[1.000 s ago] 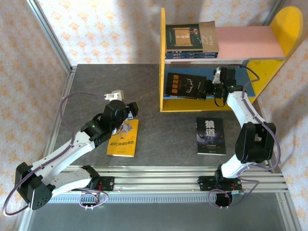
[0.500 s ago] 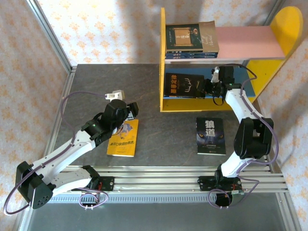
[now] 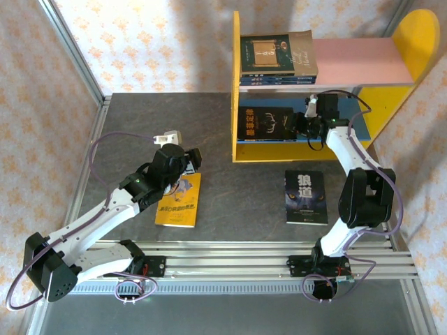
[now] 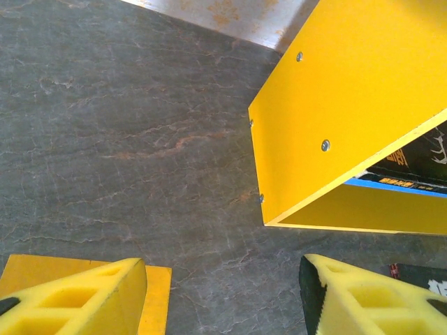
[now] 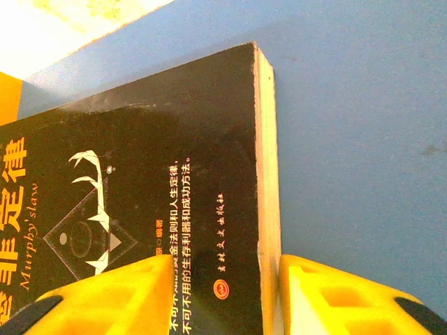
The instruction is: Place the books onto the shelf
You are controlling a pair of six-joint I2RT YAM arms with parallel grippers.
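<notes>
Nearest the arm bases, 2 books lie flat on the table: the blue wolf book on the right and the yellow book on the left. The left gripper hangs over the far edge of the yellow book, its fingers spread wide with nothing between them.

Further out stands the shelf. On its lower blue board the black book lies close to the left side panel. The right gripper is clamped on the book's right-hand edge, 1 finger on the cover and the other at the page side. Farthest away, the pink board carries a small stack of books.

The black book looks all but placed, so the main risk is in letting go. If 1 finger sits under the book, pulling back before the fingers open fully would likely drag it toward the front lip or skew it. The arm also reaches in under the pink board, so lifting too soon could knock that board and shake the stack.

The yellow book is thin and flat. Fingers coming straight down would probably shove it along the table rather than catch an edge.
</notes>
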